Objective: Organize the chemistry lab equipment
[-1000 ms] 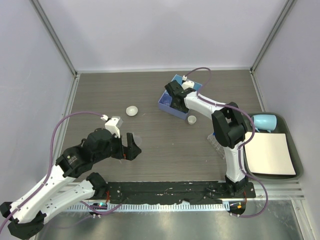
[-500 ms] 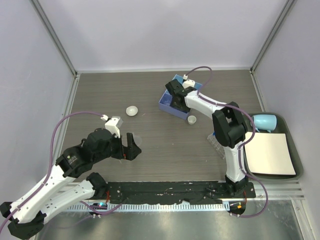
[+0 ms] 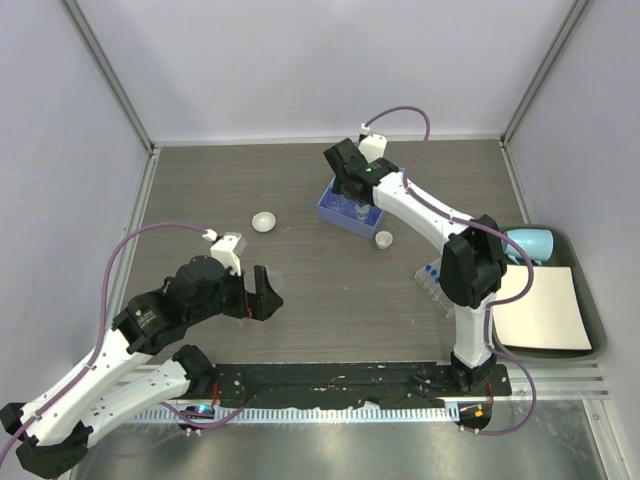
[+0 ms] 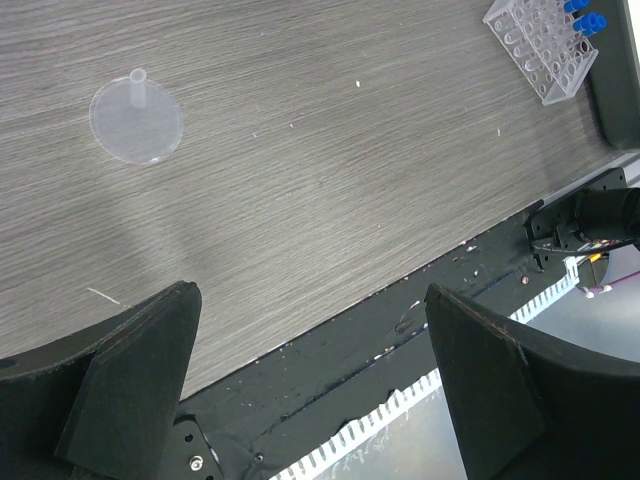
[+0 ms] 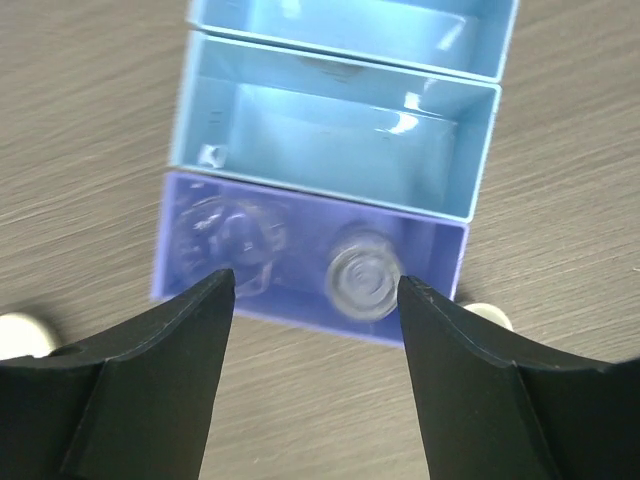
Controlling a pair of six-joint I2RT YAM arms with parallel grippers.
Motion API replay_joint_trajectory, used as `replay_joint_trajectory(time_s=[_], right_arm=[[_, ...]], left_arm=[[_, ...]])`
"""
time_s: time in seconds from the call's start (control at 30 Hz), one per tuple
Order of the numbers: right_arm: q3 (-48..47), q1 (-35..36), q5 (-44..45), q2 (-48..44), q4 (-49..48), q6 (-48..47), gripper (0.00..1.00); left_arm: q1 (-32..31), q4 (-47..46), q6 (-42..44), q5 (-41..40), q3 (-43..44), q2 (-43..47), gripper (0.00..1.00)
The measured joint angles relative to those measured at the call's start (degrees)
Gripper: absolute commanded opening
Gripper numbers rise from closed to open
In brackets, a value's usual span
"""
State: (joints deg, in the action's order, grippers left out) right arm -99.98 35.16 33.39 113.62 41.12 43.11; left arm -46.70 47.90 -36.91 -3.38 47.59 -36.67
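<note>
The blue three-compartment tray [image 3: 332, 212] stands at the table's middle back. In the right wrist view, its near compartment [image 5: 300, 300] holds two tiny clear beakers [image 5: 363, 275] [image 5: 225, 243]. My right gripper [image 3: 347, 183] hangs open and empty above the tray, also in its own view [image 5: 315, 285]. Two small white dishes [image 3: 264, 221] [image 3: 384, 240] sit on the table left and right of the tray. The clear tube rack [image 3: 435, 283] with blue-capped tubes [image 4: 585, 15] stands right of centre. My left gripper [image 3: 262, 295] is open and empty over the near table [image 4: 312, 295].
A clear round piece with a short stem [image 4: 136, 120] lies on the table just ahead of my left gripper. The dark green tray [image 3: 590, 330] with a white sheet and the pale blue mug [image 3: 530, 243] sit at the right edge. The black base rail [image 4: 400, 330] runs along the near edge.
My right gripper has lifted out of the tray and drawn back toward the far wall, open. The left arm has not moved.
</note>
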Motion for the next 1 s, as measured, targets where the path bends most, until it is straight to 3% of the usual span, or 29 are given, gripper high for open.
replay_joint_trajectory(time_s=[0.17, 0.47, 0.8, 1.0], right_arm=[[-4.9, 6.3, 2.6, -3.2, 1.0, -2.0, 0.73], [-8.5, 12.4, -1.9, -0.6, -1.6, -2.7, 0.73], [-0.7, 12.6, -13.9, 6.8, -20.6, -2.6, 0.72], [-0.5, 12.6, -18.4, 11.0, -26.3, -1.9, 0.69]], left_arm=[[0.0, 0.0, 0.0, 0.0, 0.0, 0.0, 1.00], [0.0, 0.0, -0.1, 0.0, 0.0, 0.5, 1.00], [0.0, 0.2, -0.1, 0.0, 0.0, 1.0, 1.00], [0.0, 0.3, -0.1, 0.0, 0.0, 1.0, 1.00]])
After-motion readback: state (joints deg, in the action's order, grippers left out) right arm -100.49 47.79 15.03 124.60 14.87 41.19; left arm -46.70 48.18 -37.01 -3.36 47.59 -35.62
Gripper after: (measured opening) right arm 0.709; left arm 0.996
